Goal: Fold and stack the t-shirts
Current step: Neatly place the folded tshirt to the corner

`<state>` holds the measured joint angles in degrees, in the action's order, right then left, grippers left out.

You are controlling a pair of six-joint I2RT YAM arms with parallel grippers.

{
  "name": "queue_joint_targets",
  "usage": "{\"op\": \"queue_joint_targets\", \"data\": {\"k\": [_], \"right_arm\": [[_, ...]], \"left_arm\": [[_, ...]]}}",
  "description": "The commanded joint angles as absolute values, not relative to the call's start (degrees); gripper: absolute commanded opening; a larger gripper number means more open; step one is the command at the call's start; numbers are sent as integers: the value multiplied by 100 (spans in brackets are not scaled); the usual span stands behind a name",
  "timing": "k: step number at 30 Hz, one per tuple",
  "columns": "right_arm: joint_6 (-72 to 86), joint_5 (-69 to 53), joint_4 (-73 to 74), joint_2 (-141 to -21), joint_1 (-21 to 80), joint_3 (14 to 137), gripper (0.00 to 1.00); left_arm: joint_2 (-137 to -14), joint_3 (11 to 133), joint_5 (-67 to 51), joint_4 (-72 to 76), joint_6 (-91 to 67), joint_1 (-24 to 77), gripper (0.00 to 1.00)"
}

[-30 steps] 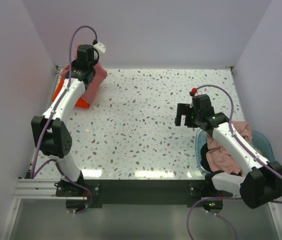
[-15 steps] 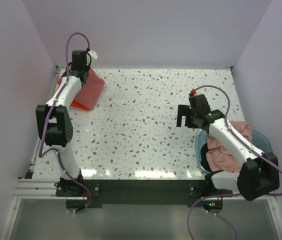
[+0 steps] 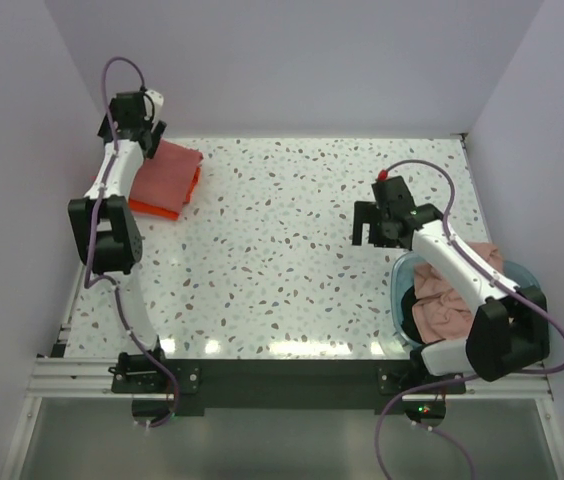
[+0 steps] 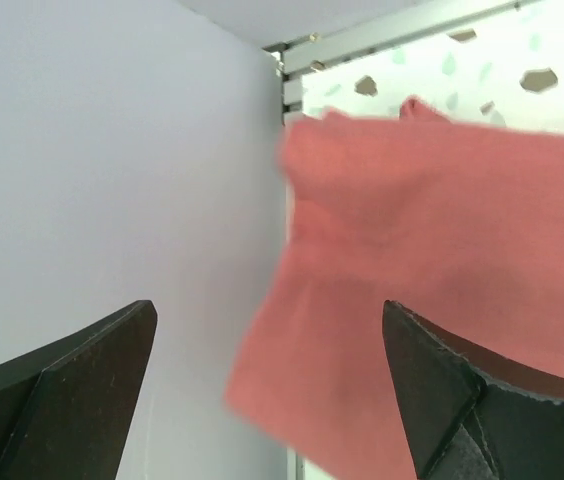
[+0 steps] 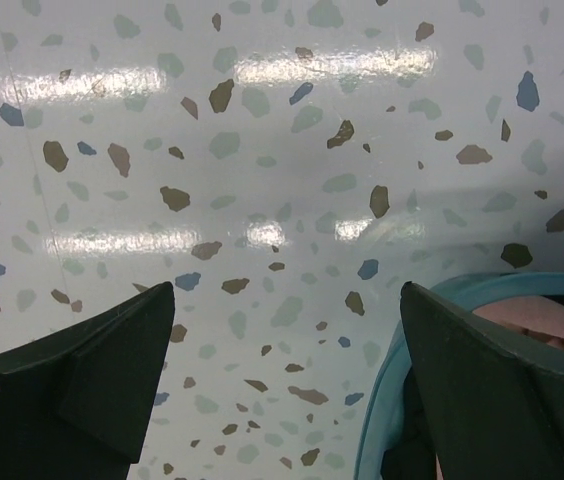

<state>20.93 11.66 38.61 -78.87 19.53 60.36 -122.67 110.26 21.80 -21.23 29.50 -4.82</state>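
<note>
My right tool [image 5: 287, 290] is open wide and has nothing in it. Right under it is the spotty desk [image 5: 262, 150]. Close behind it, on the side nearer my base, sits the teal basin [image 5: 382, 400]. A heap of pink shirts [image 3: 442, 310] lies in it.

My left tool [image 4: 267, 310] is open wide too, and it holds nothing. A plain wall [image 4: 112, 150] is just beside one finger. Past its tips lies the folded salmon-pink shirt [image 4: 442, 230], flat on the desk. That shirt rests on top of the orange shirt [image 3: 152, 208], whose edge peeks out on the side away from the tool.
</note>
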Motion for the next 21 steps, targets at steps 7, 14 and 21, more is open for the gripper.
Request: {"op": "queue_joint_targets", "data": {"k": [7,14,21], "right_arm": [[2215,1459,4104,-7568,1942,6469,99],[2242,1336,4043,-7032,1942,6276,99],[1969,634,3604,-6259,1942,5608,99]], "left_arm": [[-11242,11356,1259,-2328,1322,-492,100],[-9751,10069,599,-2742,-947,-81,100],[-7754,7069,1028,-2171,-1941,2037,100]]}}
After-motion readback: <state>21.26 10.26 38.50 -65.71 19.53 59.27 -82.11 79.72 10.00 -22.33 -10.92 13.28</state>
